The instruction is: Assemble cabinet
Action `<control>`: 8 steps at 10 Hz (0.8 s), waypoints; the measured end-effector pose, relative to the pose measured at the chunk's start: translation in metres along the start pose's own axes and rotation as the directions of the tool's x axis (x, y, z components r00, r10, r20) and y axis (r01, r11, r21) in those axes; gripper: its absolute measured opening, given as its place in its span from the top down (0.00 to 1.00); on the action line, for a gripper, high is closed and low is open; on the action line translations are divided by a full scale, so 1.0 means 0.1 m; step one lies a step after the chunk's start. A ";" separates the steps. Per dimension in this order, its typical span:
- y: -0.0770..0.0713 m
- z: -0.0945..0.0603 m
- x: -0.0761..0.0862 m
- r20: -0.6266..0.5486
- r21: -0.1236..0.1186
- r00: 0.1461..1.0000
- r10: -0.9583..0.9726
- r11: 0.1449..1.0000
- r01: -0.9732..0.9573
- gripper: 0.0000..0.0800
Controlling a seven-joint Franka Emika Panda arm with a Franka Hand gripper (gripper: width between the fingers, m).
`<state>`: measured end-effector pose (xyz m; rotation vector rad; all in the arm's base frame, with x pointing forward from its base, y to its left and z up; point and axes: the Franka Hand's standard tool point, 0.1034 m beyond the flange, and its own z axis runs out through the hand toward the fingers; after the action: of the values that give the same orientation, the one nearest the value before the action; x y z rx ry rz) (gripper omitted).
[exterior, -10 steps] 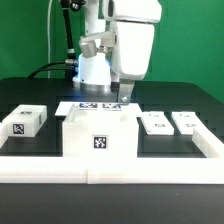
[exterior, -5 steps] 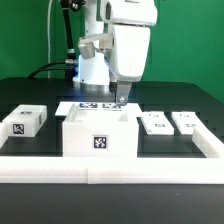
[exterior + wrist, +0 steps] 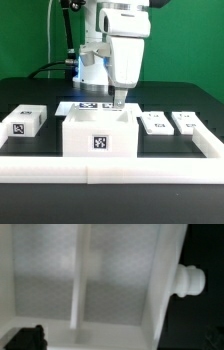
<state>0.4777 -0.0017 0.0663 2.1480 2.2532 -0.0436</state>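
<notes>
Cabinet (image 3: 98, 137) under gripper (image 3: 118, 99)

White open box, mid-scene; drawer block (image 3: 27, 121) at its 9 o'clock, twin blocks (image 3: 155, 123) at 3 o'clock. Gripper hangs over the rim at 1 o'clock; jaws fully open. Hazard: off-line descent, jaws clipping the back wall, shoving the box.

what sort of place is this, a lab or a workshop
Most likely a robotics lab test bench: a robot arm's gripper hangs over a tagged white cabinet box, a marker board lies on the black table, and a plain green backdrop stands behind.
</notes>
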 end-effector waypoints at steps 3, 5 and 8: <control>-0.17 0.09 0.03 -0.005 0.019 1.000 0.008 1.000 -0.008 0.00; -0.28 0.18 0.05 -0.010 0.031 1.000 0.008 1.000 -0.007 0.00; -0.33 0.36 0.07 -0.017 0.062 1.000 0.008 0.998 -0.007 0.00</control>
<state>0.4443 0.0025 0.0304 2.1954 2.2819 -0.0960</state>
